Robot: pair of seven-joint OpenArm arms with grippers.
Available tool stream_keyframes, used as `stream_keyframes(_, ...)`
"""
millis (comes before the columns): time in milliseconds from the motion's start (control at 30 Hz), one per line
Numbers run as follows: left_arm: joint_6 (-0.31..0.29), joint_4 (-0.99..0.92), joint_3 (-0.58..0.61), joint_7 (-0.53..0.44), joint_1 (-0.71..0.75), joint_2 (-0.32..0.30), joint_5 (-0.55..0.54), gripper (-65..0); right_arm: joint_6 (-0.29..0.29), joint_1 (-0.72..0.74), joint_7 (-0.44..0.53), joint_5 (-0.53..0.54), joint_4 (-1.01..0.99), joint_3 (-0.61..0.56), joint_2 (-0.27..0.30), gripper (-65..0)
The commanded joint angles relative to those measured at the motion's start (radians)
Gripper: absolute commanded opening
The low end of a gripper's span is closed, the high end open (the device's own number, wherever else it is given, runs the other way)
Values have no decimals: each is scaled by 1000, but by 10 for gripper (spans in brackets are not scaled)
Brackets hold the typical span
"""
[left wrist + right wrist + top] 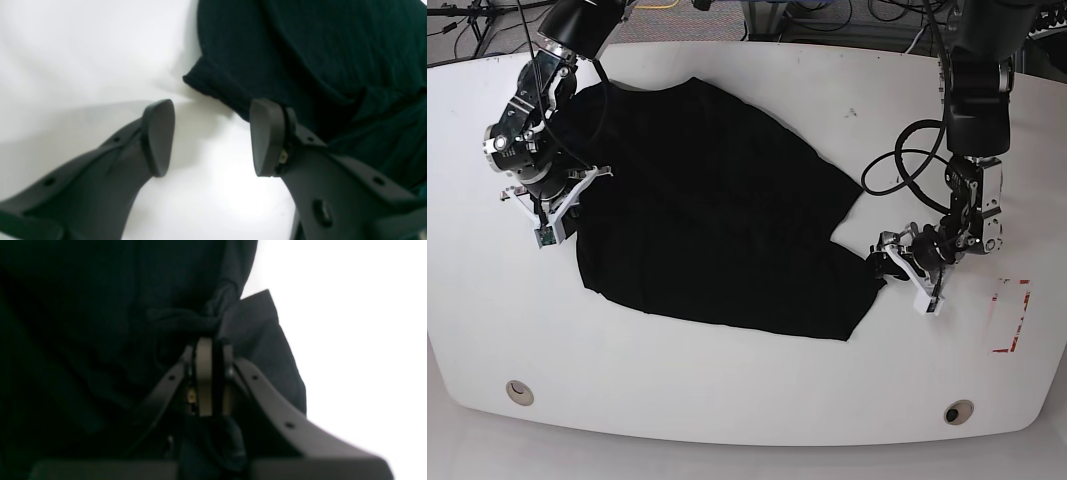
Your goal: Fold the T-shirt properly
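The black T-shirt [707,210] lies spread and wrinkled across the middle of the white table [727,400]. At its left edge my right gripper [554,218] is shut on a bunch of the cloth. The right wrist view shows the pads [204,373] pressed together with dark fabric [186,320] gathered at their tips. My left gripper [881,263] sits at the shirt's right edge, low over the table. In the left wrist view it [213,133] stands open with bare table between the fingers. Its right finger [267,136] overlaps the rolled hem [206,83].
A red-outlined marking [1009,316] lies on the table right of the left arm. A black cable loop [897,170] hangs off that arm beside the shirt. Two round holes [519,392] [958,411] sit near the table's front edge. Cables and gear lie beyond the back edge.
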Motion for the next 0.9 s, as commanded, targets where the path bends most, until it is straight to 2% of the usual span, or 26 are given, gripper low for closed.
stream_keyframes(0,-5,5,1,12,-20,1,2,-305,1,16,18,8,23,-1,7,-644)
stream_keyframes(200,-13,2,-1,1,-29,27,-2,-331,1,9,15,8,24,-4,7,-645)
stream_keyframes(533,-15,-9,-2,-39,-38,59,0,-485,1,10,14,7,24,0,6,-644)
stream_keyframes(600,-7,-7,-2,-23,-44,72,-4,-485,1,13,17,6,19,-4,6,-641)
stream_keyframes(733,1,7,-1,-8,-41,75,-3,-422,1,15,15,5,18,0,6,-638)
stream_keyframes(867,2,28,0,-4,-39,74,-4,-393,1,14,14,5,19,1,5,-637)
